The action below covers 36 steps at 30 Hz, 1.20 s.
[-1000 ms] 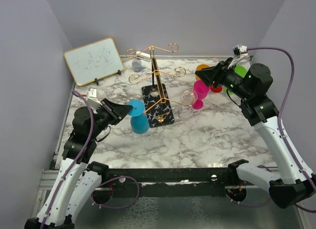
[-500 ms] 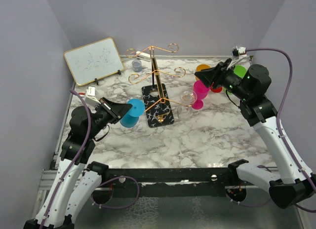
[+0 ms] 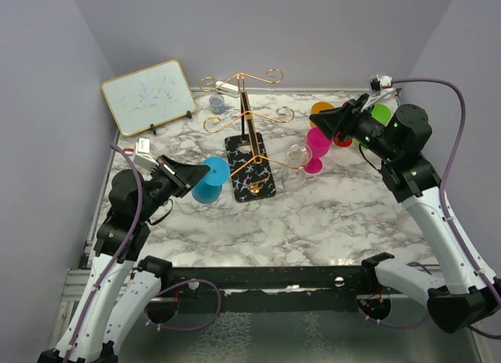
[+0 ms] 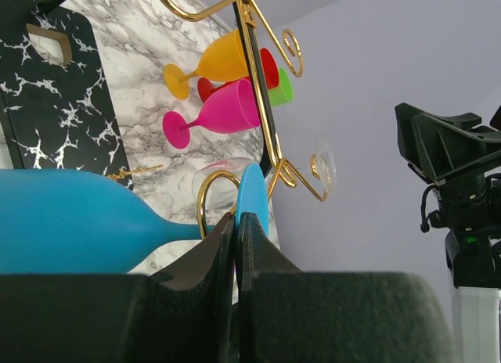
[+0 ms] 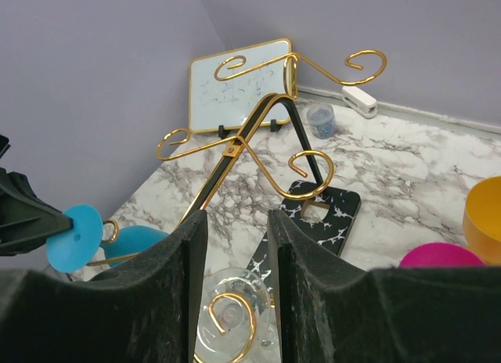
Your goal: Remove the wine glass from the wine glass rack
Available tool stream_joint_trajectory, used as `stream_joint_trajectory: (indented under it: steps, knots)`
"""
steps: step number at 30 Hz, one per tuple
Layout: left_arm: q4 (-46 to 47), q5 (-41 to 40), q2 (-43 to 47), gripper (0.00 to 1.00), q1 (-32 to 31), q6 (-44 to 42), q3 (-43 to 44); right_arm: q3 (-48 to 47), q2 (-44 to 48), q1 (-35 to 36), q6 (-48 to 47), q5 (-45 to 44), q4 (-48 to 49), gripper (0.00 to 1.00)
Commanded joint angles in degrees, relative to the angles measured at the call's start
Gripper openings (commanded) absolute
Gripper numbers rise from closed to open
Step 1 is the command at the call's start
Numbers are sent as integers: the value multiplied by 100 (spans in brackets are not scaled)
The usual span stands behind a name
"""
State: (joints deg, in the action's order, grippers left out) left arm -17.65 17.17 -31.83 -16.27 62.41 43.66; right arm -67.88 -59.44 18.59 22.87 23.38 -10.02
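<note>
- Pinching the flat round foot of the blue wine glass [image 3: 207, 191], the left gripper [image 3: 201, 175] has its claw pressed together on that disc; in the left wrist view the two dark fingers meet on the disc's edge
- the blue wine glass is tipped over, its bowl low over the marble table [image 3: 313, 214] and its foot raised toward the left gripper; it sits just left of the wine glass rack [image 5: 232, 148]
- a gold curled arm end sits right at the blue glass's stem; whether the curl goes around the stem or only passes beside it I cannot tell
- the rack stands upright on its black white-veined base [image 3: 254, 181], near the middle of the table; its curled arms spread left and right at several heights
- a clear wine glass [image 3: 298, 153] hangs from the curled end of a low arm on the rack's right side, foot uppermost
- the right gripper [image 5: 233, 218] hovers to the right of that clear glass with its claw apart; the glass's foot and the gold curl show in the gap between the fingers
- a pink glass [image 3: 318, 148] stands on the table just right of the clear one; an orange glass [image 3: 321, 109], a red glass [image 3: 342, 141] and a green glass [image 3: 381, 113] are grouped behind it
- a whiteboard [image 3: 149, 95] leans at the far left corner
</note>
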Motion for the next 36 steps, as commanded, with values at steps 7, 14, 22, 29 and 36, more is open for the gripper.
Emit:
stream_joint_trajectory:
  steps: [7, 14, 22, 29, 36]
  knots:
    - [421, 179, 261, 0, -14, 499, -10, 71, 195, 18, 53, -123, 229, 36]
    - [685, 563, 154, 0, -16, 691, -173, 74, 241, 21, 51, -153, 229, 36]
    - [1186, 751, -37, 0, -14, 841, -389, 77, 266, 22, 43, -175, 209, 36]
    - [1710, 869, -380, 0, -10, 945, -345, 75, 262, 22, 48, -177, 219, 36]
    - [2098, 929, -811, 0, -16, 877, -185, 48, 190, 19, 53, -97, 245, 36]
